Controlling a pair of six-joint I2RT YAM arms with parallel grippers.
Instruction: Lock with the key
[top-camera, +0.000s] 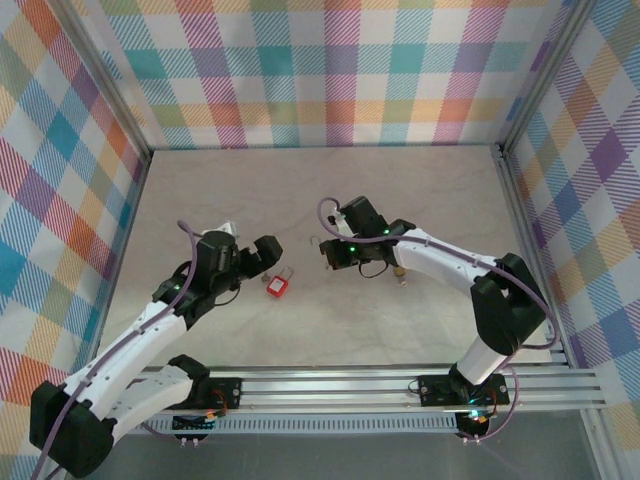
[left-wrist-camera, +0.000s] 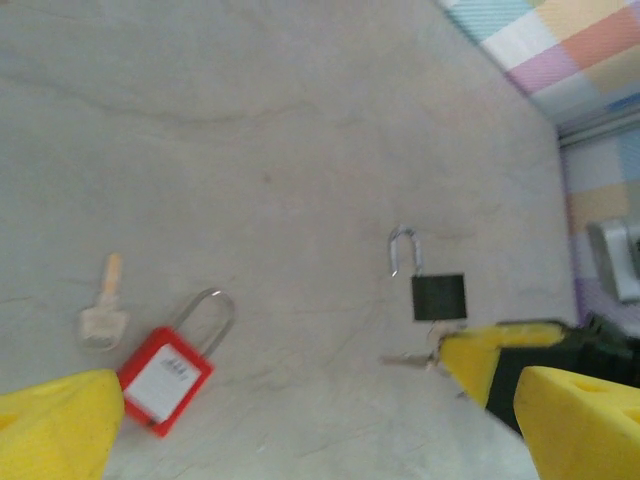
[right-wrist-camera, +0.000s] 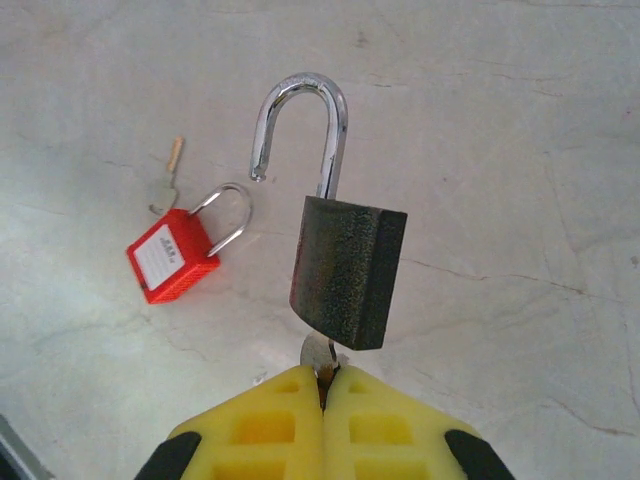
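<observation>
Pale tabletop (top-camera: 330, 200), plaid walls (top-camera: 330, 70), black padlock (right-wrist-camera: 346, 270)

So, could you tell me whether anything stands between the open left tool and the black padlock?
Nothing visible does. The black padlock, shackle open, is held by its key in the shut right tool. The red padlock lies on the table, off to one side of the left tool, not in between.

Table (top-camera: 330, 180): far half bare, free passage up to back wall (top-camera: 320, 80). Centre holds 3 obstacles: red padlock (top-camera: 277, 286) lying flat; loose key (left-wrist-camera: 103, 318) just beside its shackle; black padlock (right-wrist-camera: 347, 268), shackle open, on inserted key (right-wrist-camera: 318, 355) pinched in right gripper (right-wrist-camera: 322, 395). Bare strip between the 2 padlocks. Left gripper (top-camera: 247, 245), jaws wide, near red padlock. Side walls (top-camera: 60, 200) bound both flanks.
</observation>
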